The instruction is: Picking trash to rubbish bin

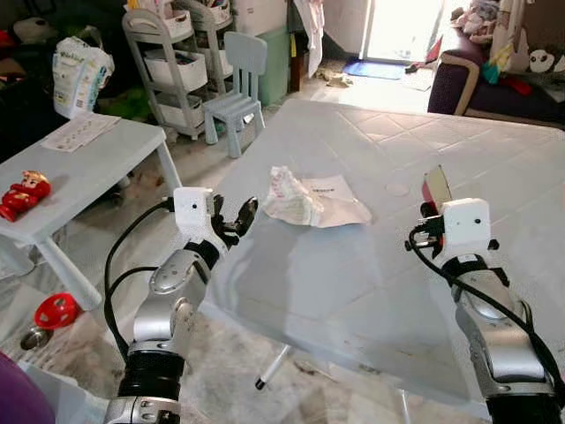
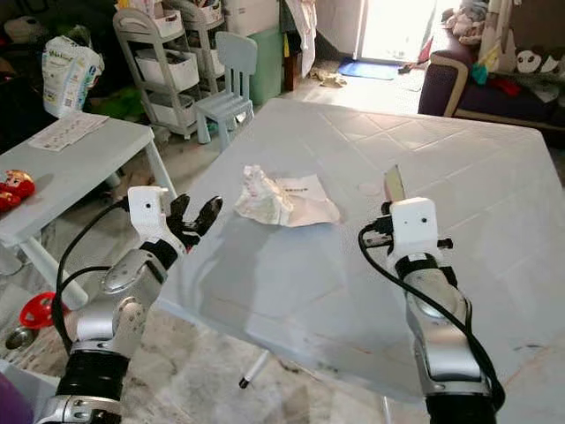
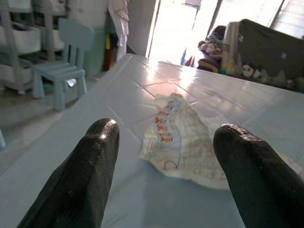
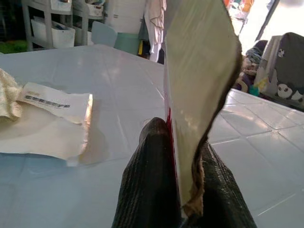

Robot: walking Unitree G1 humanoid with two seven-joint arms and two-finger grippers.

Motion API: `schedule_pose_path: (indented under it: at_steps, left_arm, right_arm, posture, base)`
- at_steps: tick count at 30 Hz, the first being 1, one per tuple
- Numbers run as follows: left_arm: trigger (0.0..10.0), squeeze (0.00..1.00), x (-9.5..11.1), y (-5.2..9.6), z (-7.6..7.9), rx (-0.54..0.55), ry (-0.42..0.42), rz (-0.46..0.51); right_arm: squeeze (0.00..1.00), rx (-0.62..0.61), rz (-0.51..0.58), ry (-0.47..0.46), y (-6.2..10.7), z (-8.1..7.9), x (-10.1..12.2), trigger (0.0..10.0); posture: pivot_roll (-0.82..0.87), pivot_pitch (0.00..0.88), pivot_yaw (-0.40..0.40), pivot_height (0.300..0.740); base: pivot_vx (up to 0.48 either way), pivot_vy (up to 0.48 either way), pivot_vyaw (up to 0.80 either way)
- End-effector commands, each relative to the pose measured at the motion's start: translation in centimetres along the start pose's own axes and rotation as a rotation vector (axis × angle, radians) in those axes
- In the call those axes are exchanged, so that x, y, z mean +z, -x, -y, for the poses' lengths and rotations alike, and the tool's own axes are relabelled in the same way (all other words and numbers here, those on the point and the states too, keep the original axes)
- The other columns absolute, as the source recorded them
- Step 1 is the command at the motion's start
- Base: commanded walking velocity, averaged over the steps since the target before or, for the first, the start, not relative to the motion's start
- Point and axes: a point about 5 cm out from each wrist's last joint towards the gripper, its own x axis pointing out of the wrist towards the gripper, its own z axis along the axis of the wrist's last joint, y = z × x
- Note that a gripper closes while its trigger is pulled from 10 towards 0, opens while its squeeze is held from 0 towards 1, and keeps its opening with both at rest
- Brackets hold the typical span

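Note:
A crumpled white paper with orange print [image 1: 290,198] lies on the pale blue table [image 1: 353,283], resting on a flat white wrapper [image 1: 340,203]. My left gripper [image 1: 237,218] hovers at the table's left edge, open, its fingers [image 3: 92,166] pointing at the crumpled paper [image 3: 183,137] a short way ahead. My right gripper [image 1: 430,210] is over the table's right part, shut on a flat torn piece of packaging [image 4: 199,80], silvery with a red side, which stands upright [image 1: 437,186] between the fingers [image 4: 152,180].
A low white table [image 1: 88,168] with a red toy [image 1: 25,193] stands at the left. A small blue chair [image 1: 238,84] and a shelf cart [image 1: 168,62] are behind it. A dark sofa [image 1: 494,88] is at the far right. A red basket [image 1: 55,311] lies on the floor.

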Motion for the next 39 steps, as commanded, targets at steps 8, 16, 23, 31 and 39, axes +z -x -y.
schedule_pose_path:
  at_steps: [8, 16, 23, 31, 39]
  left_arm:
    - [10.0, 0.00, 0.26, -0.35, 0.39, -0.011, 0.008, -0.003]
    - [10.0, 0.00, 0.50, -0.35, 0.26, -0.004, 0.042, 0.015]
    - [10.0, 0.00, 0.83, -0.52, -0.13, 0.013, 0.064, 0.021]
    - [10.0, 0.00, 0.96, -0.49, -0.28, 0.010, 0.054, 0.033]
    - [10.0, 0.00, 0.78, -0.40, -0.18, 0.004, 0.041, 0.029]
  right_arm:
    - [0.00, -0.010, -0.003, 0.004, 0.05, 0.30, 0.01, 10.0]
    - [0.00, -0.013, -0.005, 0.006, 0.07, 0.41, -0.08, 10.0]
    - [0.00, -0.014, -0.004, 0.008, 0.01, 0.52, -0.08, 10.0]
    - [0.00, -0.014, -0.006, 0.008, 0.02, 0.55, -0.14, 10.0]
    - [0.00, -0.015, 0.002, 0.012, 0.02, 0.58, -0.01, 10.0]
  posture:
    - [-0.04, 0.000, 0.027, 0.740]
    - [-0.04, 0.000, 0.027, 0.740]
    - [-0.04, 0.000, 0.026, 0.740]
    - [-0.04, 0.000, 0.026, 0.740]
    - [-0.04, 0.000, 0.026, 0.740]
  base:
    - [0.000, -0.300, 0.00]
    - [0.000, -0.036, 0.00]
    - [0.000, 0.042, 0.00]
    - [0.034, 0.420, 0.00]
    - [0.321, 0.356, 0.00]
